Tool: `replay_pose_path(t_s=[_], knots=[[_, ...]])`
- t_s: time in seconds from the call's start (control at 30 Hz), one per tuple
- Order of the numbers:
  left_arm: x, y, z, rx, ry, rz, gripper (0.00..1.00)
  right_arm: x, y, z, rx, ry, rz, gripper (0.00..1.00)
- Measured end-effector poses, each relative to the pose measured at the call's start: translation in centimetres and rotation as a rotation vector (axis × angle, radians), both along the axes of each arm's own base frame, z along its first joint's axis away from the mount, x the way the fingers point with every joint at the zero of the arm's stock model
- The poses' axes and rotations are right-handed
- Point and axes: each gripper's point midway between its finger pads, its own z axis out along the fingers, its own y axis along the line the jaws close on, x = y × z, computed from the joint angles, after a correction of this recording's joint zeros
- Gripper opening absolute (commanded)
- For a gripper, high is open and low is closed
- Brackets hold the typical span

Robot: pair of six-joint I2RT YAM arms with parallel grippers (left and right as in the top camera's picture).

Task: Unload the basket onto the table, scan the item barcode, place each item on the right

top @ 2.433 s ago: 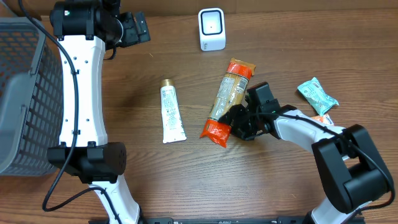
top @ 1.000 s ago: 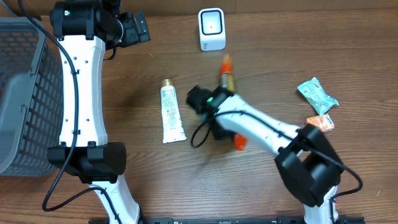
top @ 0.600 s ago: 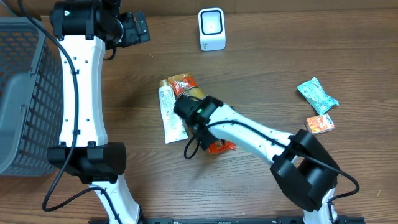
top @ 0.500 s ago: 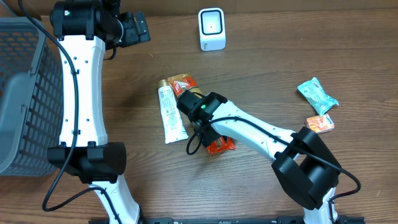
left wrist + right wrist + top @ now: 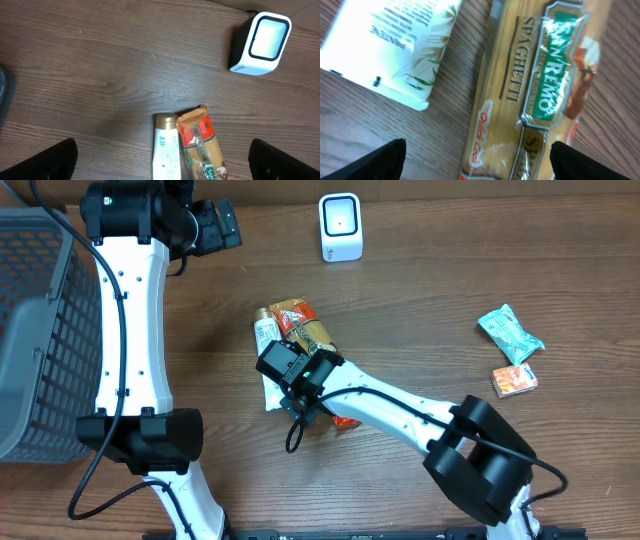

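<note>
A grey basket (image 5: 30, 340) stands at the far left edge of the tabletop (image 5: 420, 290). Just right of it the white left arm (image 5: 130, 310) reaches away to the far side. In the left wrist view the left fingers (image 5: 45, 160) show as two dark tips at the bottom corners, spread wide with the far ends of the tube and the pack showing below between them. They hang above the tabletop and hold nothing. Right of that arm, near the middle, a white tube (image 5: 263, 340) lies flat with its gold cap pointing far. The spaghetti pack (image 5: 305, 330) lies flat right beside it, touching or nearly touching along the tube's right side. Its orange far end is level with the cap, and its near end slants right under the right arm (image 5: 390, 405). The right fingers (image 5: 375, 160) hover over the near ends of the tube and the pack. The right wrist view shows them spread wide at the bottom corners and holding nothing, with the pack's printed face between and beyond them. The white scanner (image 5: 340, 227) stands upright at the far edge, well apart from the pack, its window facing up. Far to the right lie a teal packet (image 5: 510, 333) and, just nearer, a small orange packet (image 5: 514, 380).
</note>
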Motion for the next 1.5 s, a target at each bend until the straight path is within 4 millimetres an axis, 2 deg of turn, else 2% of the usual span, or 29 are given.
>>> replay_pose_path(t_s=[0.1, 0.47, 0.63, 0.73, 0.93, 1.1, 1.23, 1.4, 1.47, 1.5], knots=[[0.0, 0.0, 0.0, 0.000, 0.000, 0.000, 1.00, -0.1, -0.3, -1.6, -0.039, 0.022, 0.024, 0.86], [0.0, 0.0, 0.0, 0.000, 0.000, 0.000, 1.00, 1.1, -1.2, -2.3, -0.123, -0.026, 0.081, 0.86], [0.0, 0.0, 0.0, 0.000, 0.000, 0.000, 1.00, 2.1, -2.3, -2.5, -0.178, -0.065, 0.074, 0.81], [0.0, 0.0, 0.0, 0.000, 0.000, 0.000, 1.00, 3.2, -3.4, -2.4, -0.192, -0.075, 0.044, 0.81], [0.0, 0.0, 0.0, 0.000, 0.000, 0.000, 1.00, 6.2, -6.9, -1.8, -0.259, -0.130, -0.043, 0.88], [0.0, 0.0, 0.0, 0.000, 0.000, 0.000, 1.00, 7.0, -7.6, -1.6, -0.311, -0.173, -0.039, 0.89], [0.0, 0.0, 0.0, 0.000, 0.000, 0.000, 1.00, 7.2, -7.8, -1.7, -0.312, -0.170, -0.036, 0.77], [0.0, 0.0, 0.0, 0.000, 0.000, 0.000, 1.00, 7.6, -8.9, -2.7, -0.267, -0.105, -0.066, 0.48], [0.0, 0.0, 0.0, 0.000, 0.000, 0.000, 1.00, 7.9, -9.7, -2.9, -0.258, -0.085, -0.090, 0.44], [0.0, 0.0, 0.0, 0.000, 0.000, 0.000, 1.00, 8.1, -10.0, -2.8, -0.256, -0.082, -0.096, 0.37]])
